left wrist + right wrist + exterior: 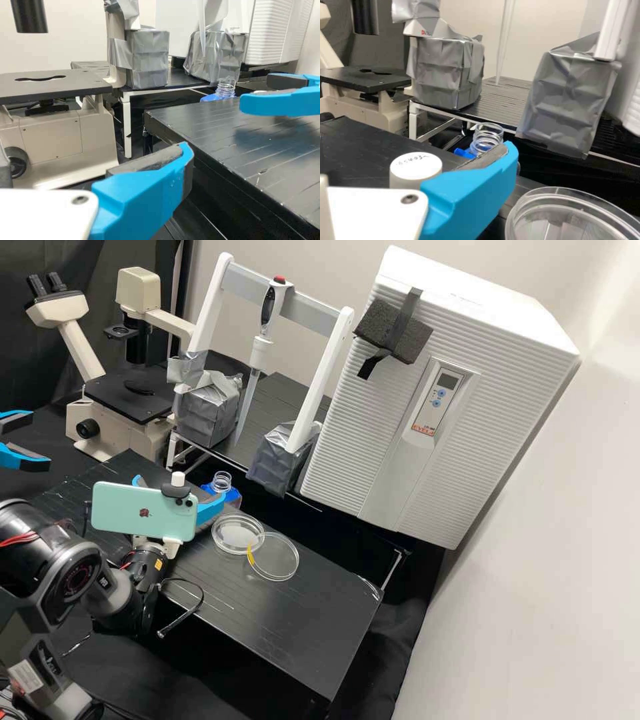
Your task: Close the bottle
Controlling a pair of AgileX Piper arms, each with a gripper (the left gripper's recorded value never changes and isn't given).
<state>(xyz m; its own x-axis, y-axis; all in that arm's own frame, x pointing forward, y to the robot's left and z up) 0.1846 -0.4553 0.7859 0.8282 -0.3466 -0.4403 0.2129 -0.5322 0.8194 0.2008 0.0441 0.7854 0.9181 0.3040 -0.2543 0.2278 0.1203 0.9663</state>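
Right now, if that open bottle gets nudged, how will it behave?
The bottle looks like clear plastic, so it is probably light. Being narrow and upright, it may tip easily. Its mouth is open, so any contents could spill.

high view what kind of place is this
Most likely a biology lab bench. A microscope stands at the back left, a pipette hangs from a white stand, and clear petri dishes lie on the black platform near an open bottle.

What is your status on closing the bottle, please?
Left claw open, off by the microscope. Right claw beside the bottle. Bottle uncapped; white cap at right claw. Petri dishes alongside.
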